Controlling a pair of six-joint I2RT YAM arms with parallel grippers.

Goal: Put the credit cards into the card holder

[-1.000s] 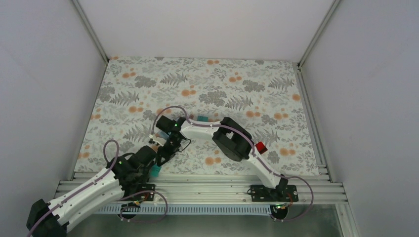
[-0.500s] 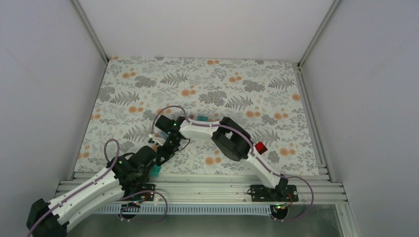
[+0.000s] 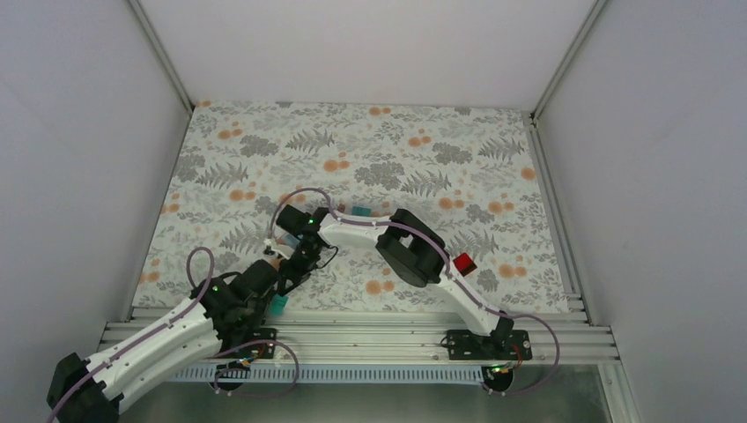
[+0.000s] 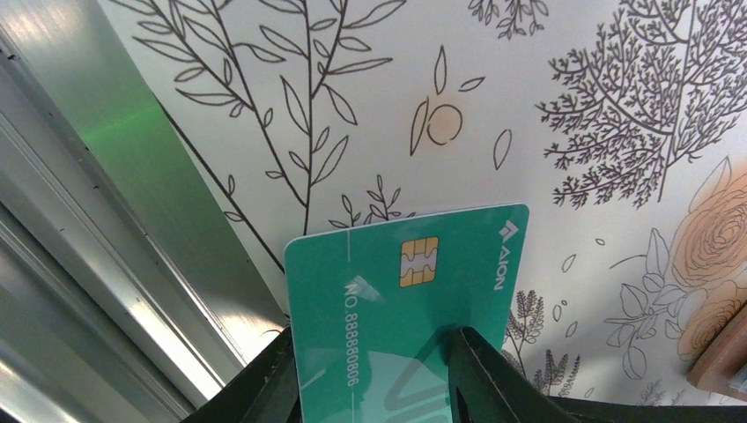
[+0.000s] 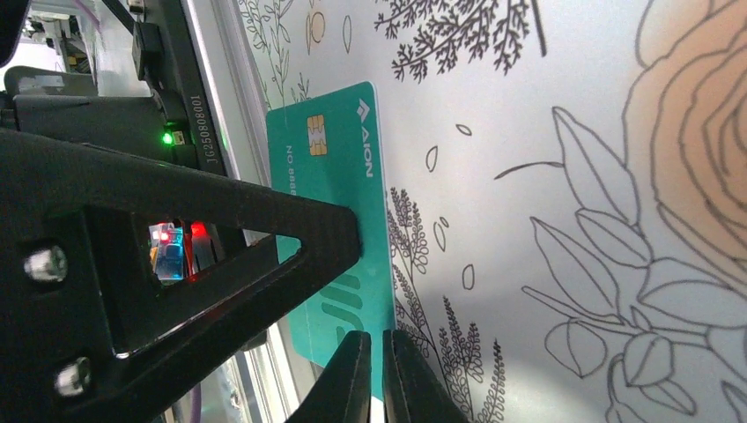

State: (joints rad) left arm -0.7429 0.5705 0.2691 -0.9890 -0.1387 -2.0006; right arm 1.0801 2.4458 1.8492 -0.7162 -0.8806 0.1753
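The left gripper [image 4: 374,342] has its black fingers spread, with a flat teal-green plastic card [image 4: 405,273] between them. I cannot tell if they squeeze it. Just right of that hand, one corner of the flat tan-brown leather card holder [image 4: 724,357] peeks in, and the rest is cut off. The right gripper [image 5: 377,342] has its fingers pressed together, with the tips at that card's edge. Right of its arm lies a small red card [image 3: 465,263].

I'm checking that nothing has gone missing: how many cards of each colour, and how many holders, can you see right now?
teal-green credit cards: 2
red credit card: 1
light-blue credit card: 1
tan-brown card holder: 1, only a corner shows
Total: 5 in view; more may be hidden.
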